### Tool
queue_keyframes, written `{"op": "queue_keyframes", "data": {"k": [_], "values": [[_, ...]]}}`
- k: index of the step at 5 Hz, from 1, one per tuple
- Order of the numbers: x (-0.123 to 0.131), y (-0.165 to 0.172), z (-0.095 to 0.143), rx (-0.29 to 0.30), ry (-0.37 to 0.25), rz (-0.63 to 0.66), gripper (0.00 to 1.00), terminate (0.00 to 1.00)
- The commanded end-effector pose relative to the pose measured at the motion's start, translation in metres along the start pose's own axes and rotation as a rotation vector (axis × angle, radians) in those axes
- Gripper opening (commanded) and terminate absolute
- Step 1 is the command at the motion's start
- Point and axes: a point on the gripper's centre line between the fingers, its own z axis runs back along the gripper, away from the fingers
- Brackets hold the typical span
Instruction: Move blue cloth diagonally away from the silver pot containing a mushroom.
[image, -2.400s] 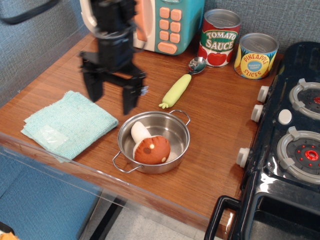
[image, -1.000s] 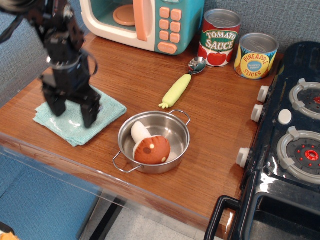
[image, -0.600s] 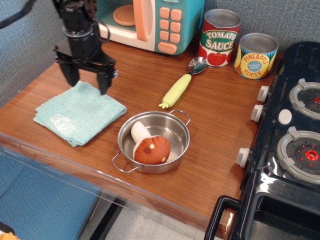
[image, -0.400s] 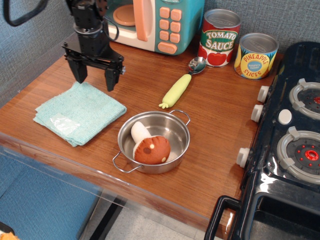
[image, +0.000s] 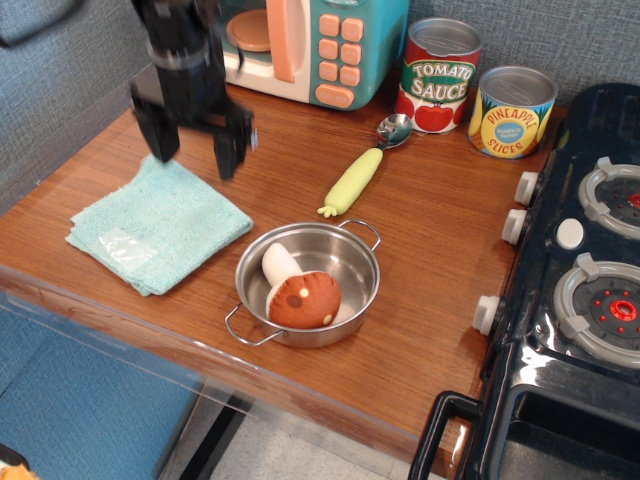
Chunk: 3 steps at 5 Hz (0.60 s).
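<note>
— Gripper?
— Black, somewhat blurred, hanging above the far corner of the blue cloth. Two fingers spread wide apart, pointing down, nothing held between them. Tips just over the cloth's far edge; cannot tell whether quite clear of it.

— And the cloth itself?
— Lying flat on the wooden table, toward the left front edge. Folded square, turned cornerwise, with a small pale label patch near its front side. Right corner close beside the silver pot, apparently not touching.

— Inside the pot?
— The mushroom, lying on its side: reddish-brown cap toward the front, cream stem pointing back and to the left. Wire loop handles at the pot's far right and near left.

— Anything else around?
— Behind the pot, a spoon with a pale green handle and silver bowl, lying aslant, bowl toward the cans. At the back, a toy microwave in teal and cream with peach buttons, partly hidden by the arm. To its right, a tomato sauce can, then a shorter pineapple slices can just beside it. At the right edge, a dark toy stove with white knobs facing the table and two round burners on top.
</note>
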Motion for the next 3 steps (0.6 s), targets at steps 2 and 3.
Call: {"op": "queue_keyframes", "data": {"k": [2, 3], "values": [[-0.033, 0.022, -0.012, 0.072, 0.127, 0.004, 1.0, 0.0], [-0.048, 0.015, -0.04, 0.105, 0.229, -0.052, 1.0, 0.0]]}}
